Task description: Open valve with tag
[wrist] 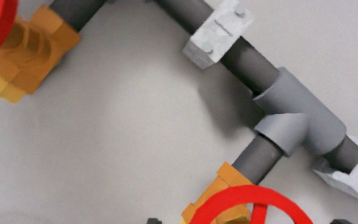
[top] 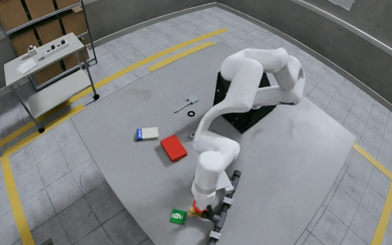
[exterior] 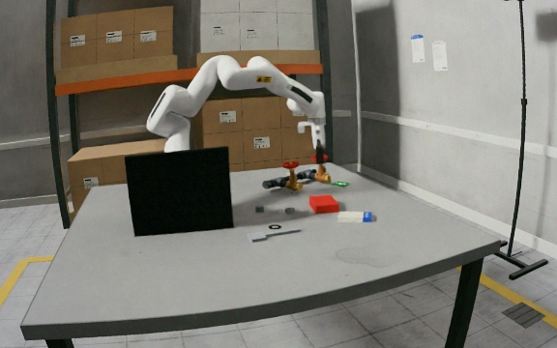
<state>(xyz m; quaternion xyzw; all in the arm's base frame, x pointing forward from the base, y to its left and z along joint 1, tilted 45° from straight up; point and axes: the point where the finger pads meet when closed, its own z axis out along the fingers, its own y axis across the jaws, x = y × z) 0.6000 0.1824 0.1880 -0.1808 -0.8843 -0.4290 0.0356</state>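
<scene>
A dark grey pipe [top: 235, 178] [exterior: 278, 183] [wrist: 265, 75] with a tee carries brass valves with red handwheels. The tagged valve [top: 194, 211] [exterior: 321, 175] [wrist: 220, 193] has its handwheel [wrist: 230, 200] at the bottom edge of the wrist view. A green tag [top: 178, 216] [exterior: 340, 184] marked 6 lies beside it. My gripper [top: 203, 211] [exterior: 319, 156] [wrist: 245, 221] is open, with its fingertips on either side of this handwheel, just above it. A second valve [exterior: 291, 175] [wrist: 30, 47] sits further along the pipe; the arm hides it in the top view.
A red block [top: 173, 148] [exterior: 323, 203], a white and blue box [top: 147, 133] [exterior: 354, 217], a grey flat tool [top: 186, 103] [exterior: 274, 234] and a black ring [top: 191, 113] [exterior: 278, 226] lie on the table. A black box [top: 247, 119] [exterior: 179, 190] stands at the arm's base. White clamps [wrist: 217, 32] hold the pipe.
</scene>
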